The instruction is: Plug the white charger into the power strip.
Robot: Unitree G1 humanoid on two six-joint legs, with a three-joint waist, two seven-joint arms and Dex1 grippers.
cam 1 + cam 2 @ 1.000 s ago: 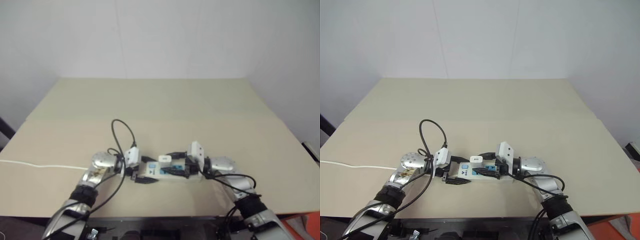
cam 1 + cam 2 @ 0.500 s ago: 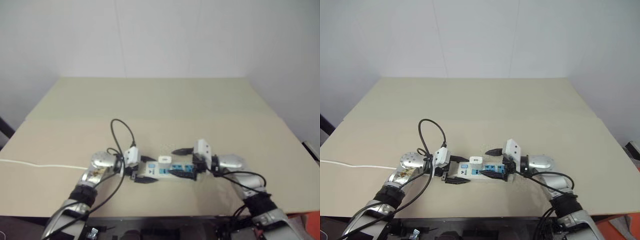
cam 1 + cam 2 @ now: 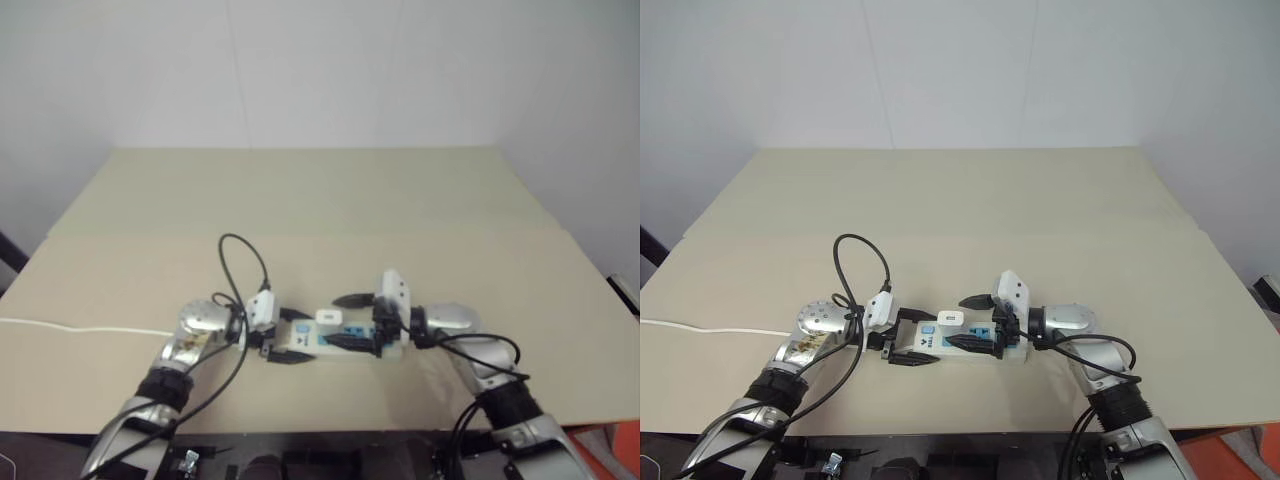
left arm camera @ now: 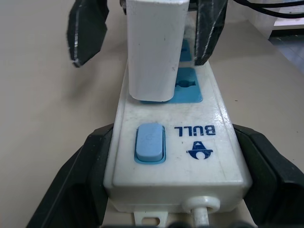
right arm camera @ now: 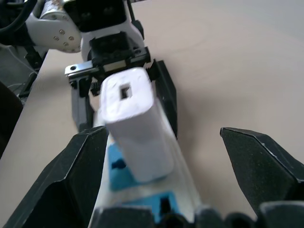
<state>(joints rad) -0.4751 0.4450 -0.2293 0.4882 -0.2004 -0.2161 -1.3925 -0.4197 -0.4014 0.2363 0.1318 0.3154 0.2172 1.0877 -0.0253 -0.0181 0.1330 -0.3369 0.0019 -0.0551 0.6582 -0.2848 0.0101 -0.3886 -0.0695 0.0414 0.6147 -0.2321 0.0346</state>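
Note:
The power strip (image 3: 985, 352) lies flat on the table near its front edge. My left gripper (image 3: 918, 340) is shut on its switch end, one black finger (image 4: 80, 175) against each long side. The white charger (image 3: 951, 319) stands upright in the socket beside the blue switch (image 4: 149, 142). My right gripper (image 3: 962, 325) reaches in from the strip's other end and is open. Its fingers (image 5: 71, 180) stand wide on either side of the charger (image 5: 135, 123), clear of it.
The strip's thin white cord (image 3: 710, 328) runs off to the table's left edge. A black cable loop (image 3: 865, 250) arches over my left wrist. Bare tan table (image 3: 1040, 220) stretches behind the strip up to a white wall.
My right gripper's fingers have spread wider and let go of the charger; the hand drew back right, then returned around it, slightly higher. The charger stays standing in the strip. The left gripper has not moved.

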